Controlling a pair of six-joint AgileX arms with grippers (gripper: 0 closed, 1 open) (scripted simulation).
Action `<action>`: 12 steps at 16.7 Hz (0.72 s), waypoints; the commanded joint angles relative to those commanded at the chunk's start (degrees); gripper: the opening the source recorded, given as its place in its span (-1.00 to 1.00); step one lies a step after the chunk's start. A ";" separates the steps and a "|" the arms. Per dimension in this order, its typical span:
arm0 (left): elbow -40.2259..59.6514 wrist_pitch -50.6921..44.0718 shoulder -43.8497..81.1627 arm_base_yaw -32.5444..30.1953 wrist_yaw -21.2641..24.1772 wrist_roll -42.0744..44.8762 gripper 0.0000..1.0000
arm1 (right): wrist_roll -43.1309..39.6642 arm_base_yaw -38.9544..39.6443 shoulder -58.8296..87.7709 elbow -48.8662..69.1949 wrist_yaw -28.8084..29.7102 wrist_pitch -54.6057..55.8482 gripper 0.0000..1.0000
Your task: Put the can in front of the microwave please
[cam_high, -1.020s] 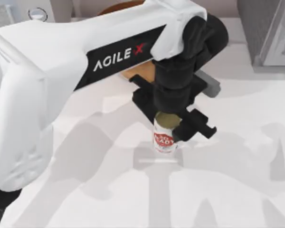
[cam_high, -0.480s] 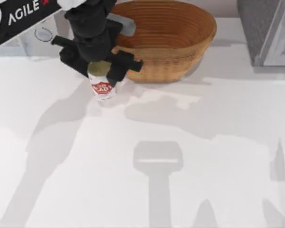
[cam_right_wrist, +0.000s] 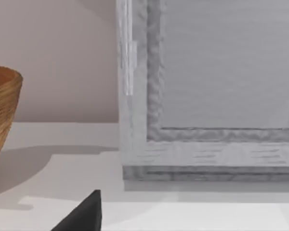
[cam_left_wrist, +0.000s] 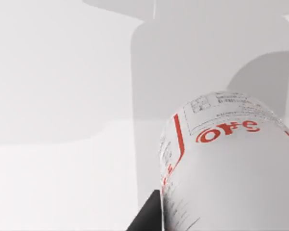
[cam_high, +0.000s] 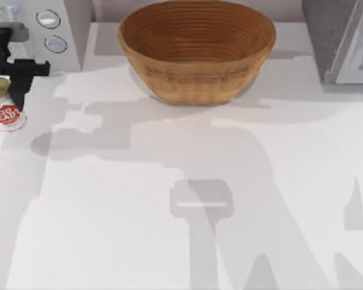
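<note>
Top view: left gripper (cam_high: 1, 84) pinches the can (cam_high: 5, 109) beside the microwave (cam_high: 54, 27).

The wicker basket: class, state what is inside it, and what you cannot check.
The wicker basket shows only its bare ribbed floor and inner walls. The table beneath it is covered.

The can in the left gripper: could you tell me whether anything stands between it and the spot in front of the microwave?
Nothing visible does. The left gripper holds the can just in front of the microwave.
</note>
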 joint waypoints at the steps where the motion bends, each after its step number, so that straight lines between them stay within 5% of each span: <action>1: -0.47 -0.49 -0.23 0.82 0.13 0.24 -1.00 | 0.00 0.00 0.00 0.00 0.00 0.00 1.00; 12: -2.35 0.88 -0.24 1.24 0.24 0.44 -1.00 | 0.00 0.00 0.00 0.00 0.00 0.00 1.00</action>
